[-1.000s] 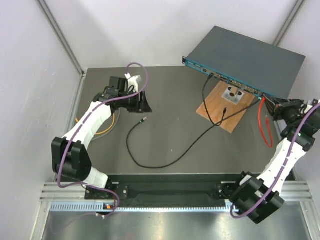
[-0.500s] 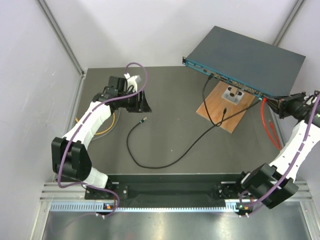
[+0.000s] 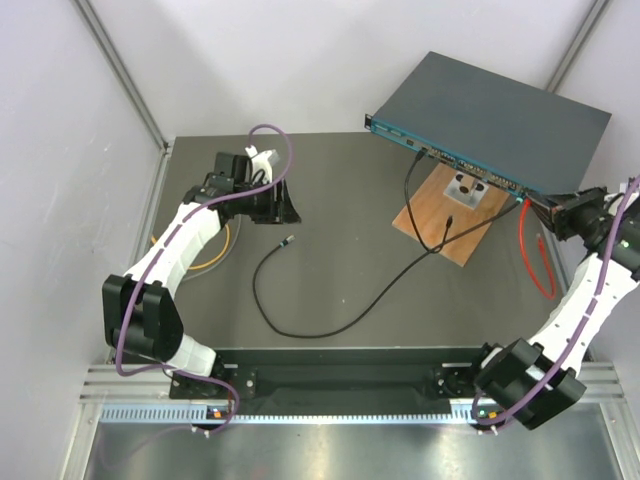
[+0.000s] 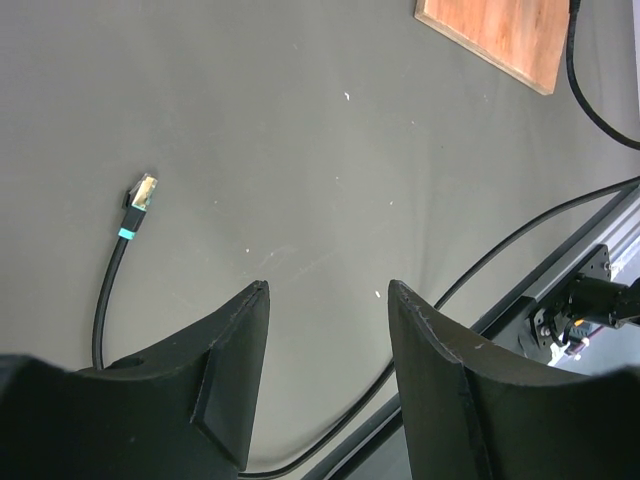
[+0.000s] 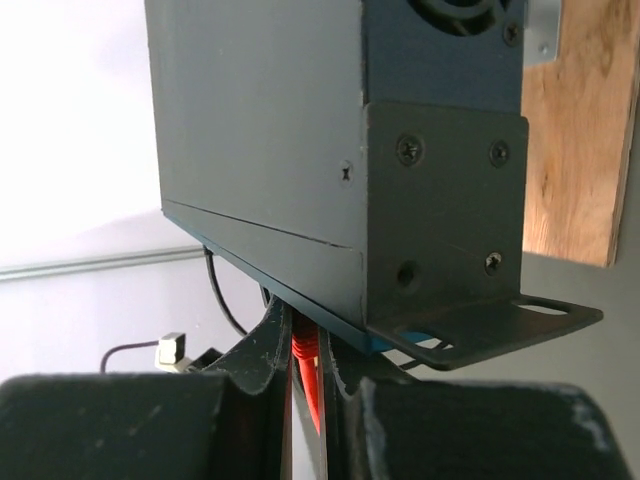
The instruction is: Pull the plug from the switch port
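The switch (image 3: 490, 115) is a flat dark grey-blue box at the back right, its teal port face (image 3: 450, 158) towards the table. A red plug (image 3: 525, 203) sits in a port at the right end of that face, and its red cable (image 3: 540, 262) loops down to the table. My right gripper (image 3: 540, 207) is at that corner. In the right wrist view it (image 5: 308, 320) is shut on the red plug (image 5: 305, 352) just under the switch (image 5: 280, 130). My left gripper (image 3: 286, 210) is open and empty above the table, far left of the switch; its jaws (image 4: 328, 285) stand about half open.
A black cable (image 3: 330, 325) runs from the switch across the table to a loose plug (image 3: 289, 240), which also shows in the left wrist view (image 4: 143, 192). A brown wooden board (image 3: 450, 215) with a metal block lies under the switch's front edge. An orange cable (image 3: 215, 258) lies at the left.
My right wrist has turned and the gripper has stayed at the switch's right corner. The red cable loop has shifted. The left arm has not moved.
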Controlling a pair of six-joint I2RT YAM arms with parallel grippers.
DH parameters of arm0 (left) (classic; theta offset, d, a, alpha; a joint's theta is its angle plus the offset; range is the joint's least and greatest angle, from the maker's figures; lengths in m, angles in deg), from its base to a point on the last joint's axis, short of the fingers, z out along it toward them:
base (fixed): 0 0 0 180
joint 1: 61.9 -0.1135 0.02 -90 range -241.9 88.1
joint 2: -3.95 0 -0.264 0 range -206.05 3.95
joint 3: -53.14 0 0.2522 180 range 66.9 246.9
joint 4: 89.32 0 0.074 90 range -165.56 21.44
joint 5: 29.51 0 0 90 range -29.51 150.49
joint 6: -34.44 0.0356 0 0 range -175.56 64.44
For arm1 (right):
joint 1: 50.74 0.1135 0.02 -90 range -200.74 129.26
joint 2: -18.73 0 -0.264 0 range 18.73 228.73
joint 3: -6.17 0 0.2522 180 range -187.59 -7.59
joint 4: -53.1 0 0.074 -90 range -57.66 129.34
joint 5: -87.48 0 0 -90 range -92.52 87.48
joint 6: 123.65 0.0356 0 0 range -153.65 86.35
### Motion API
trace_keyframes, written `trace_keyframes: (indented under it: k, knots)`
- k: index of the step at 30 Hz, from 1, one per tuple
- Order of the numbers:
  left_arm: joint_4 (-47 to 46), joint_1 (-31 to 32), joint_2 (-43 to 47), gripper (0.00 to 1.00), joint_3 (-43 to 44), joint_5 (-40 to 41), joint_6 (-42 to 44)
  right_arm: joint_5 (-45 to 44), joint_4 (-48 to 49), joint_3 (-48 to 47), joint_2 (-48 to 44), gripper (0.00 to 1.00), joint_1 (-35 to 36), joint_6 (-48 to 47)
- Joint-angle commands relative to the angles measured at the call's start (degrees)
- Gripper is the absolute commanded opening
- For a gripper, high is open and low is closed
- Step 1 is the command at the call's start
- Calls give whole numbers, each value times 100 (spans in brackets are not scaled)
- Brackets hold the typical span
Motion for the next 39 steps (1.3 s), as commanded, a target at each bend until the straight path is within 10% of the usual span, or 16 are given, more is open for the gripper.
trace_keyframes:
  k: [1,15,22,39]
  knots:
    - [-157,-40,-9,56,42,-125,130,-694,-618,596,46,0,70,-659]
    - [-96,-110,-44,56,103,-160,226,238,1669,2256,-992,0,-289,412]
    - [-52,-110,-114,56,182,-169,253,229,994,2328,-1089,0,-817,1169]
    - [-78,-163,-334,56,261,-318,200,18,-1522,466,-122,0,-747,-219]
